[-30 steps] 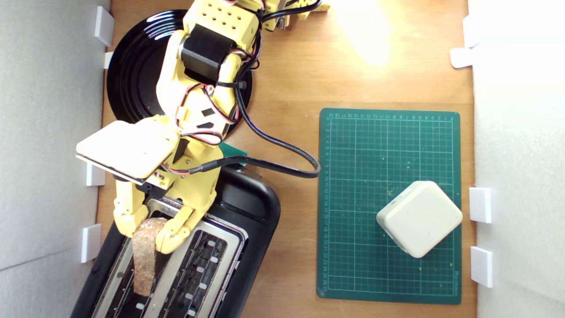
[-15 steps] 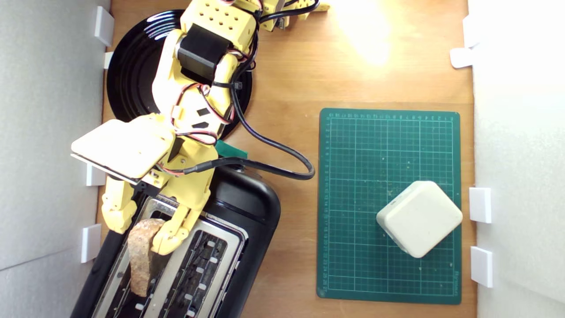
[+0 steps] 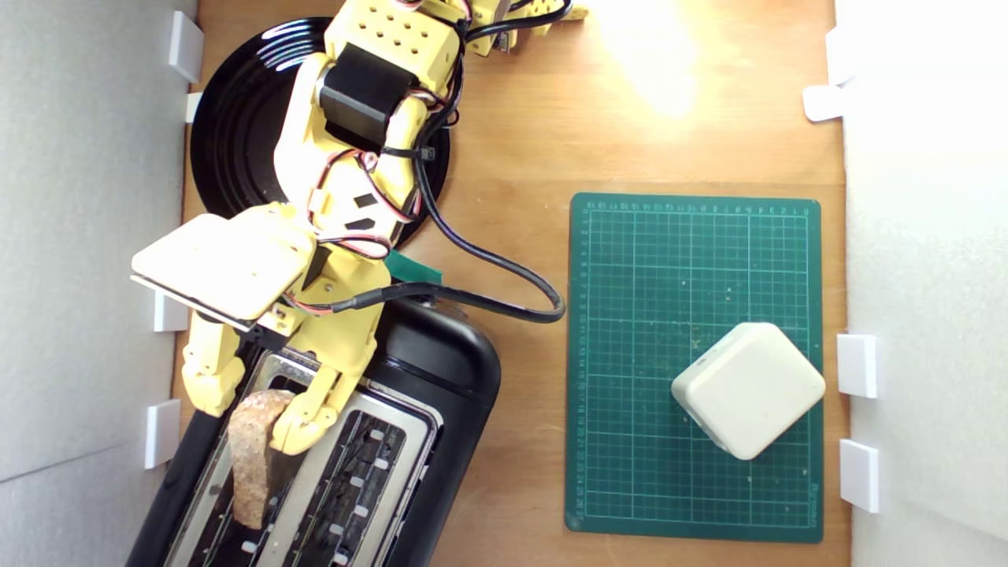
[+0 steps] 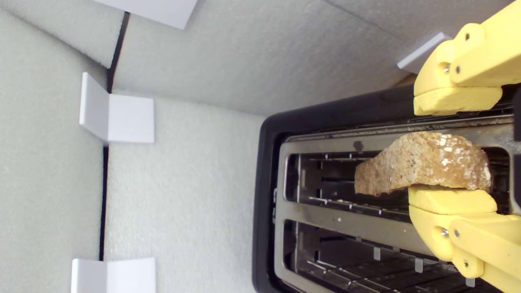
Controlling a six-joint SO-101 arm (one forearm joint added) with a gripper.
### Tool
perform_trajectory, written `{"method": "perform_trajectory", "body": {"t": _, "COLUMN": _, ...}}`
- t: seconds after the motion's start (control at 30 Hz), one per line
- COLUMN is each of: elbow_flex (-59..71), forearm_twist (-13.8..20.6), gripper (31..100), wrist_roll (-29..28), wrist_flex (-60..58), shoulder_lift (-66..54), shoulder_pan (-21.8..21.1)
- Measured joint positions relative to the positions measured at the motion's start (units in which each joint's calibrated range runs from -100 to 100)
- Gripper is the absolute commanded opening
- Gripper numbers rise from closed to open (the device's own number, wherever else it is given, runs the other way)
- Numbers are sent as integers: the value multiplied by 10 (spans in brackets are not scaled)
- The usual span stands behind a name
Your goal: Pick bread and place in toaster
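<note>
Your gripper [image 3: 250, 405] sits over the toaster [image 3: 441, 370] at lower left of the exterior view, jaws part open. In the wrist view only one finger [image 4: 449, 200] touches the bread [image 4: 423, 162]; the other finger [image 4: 456, 99] stands clear of the crust with a visible gap, so nothing is pinched. The bread [image 3: 253, 453] stands on edge in the toaster slot nearer the foam wall [image 3: 87, 236], crust side up, top part poking above the silvery top plate [image 4: 346, 230]. You can see it leans slightly along the slot; how deep it sits, cannot tell. The second slot [image 4: 366, 264] shows just wire guides. The green lever [image 3: 413, 269] peeks out beside the arm at the toaster's upper end. A black plate [image 3: 236, 142] lies upper left in the exterior view, mostly under the arm [image 3: 354, 134]. A black cable [image 3: 488, 276] loops from the wrist across the wood table [image 3: 512, 118]. At right, a green cutting mat [image 3: 669, 315] carries a cream rounded-square block [image 3: 748, 390] near its lower right corner, well apart from the toaster. White clips [image 3: 857, 365] line the foam walls.
</note>
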Motion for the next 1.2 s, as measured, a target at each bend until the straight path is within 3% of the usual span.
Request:
{"method": "perform_trajectory", "body": {"t": 0.3, "elbow_flex": -5, "forearm_twist": 0, "gripper": 757, "wrist_roll": 0, "wrist_flex": 0, "shoulder_lift": 3, "shoulder_pan": -38}}
{"method": "perform_trajectory", "body": {"t": 0.7, "elbow_flex": 8, "forearm_twist": 2, "gripper": 757, "wrist_roll": 9, "wrist_flex": 0, "shoulder_lift": -38, "shoulder_pan": -38}}
{"method": "perform_trajectory", "body": {"t": 1.2, "elbow_flex": 11, "forearm_twist": 0, "gripper": 752, "wrist_roll": 34, "wrist_flex": 10, "shoulder_lift": -98, "shoulder_pan": 17}}
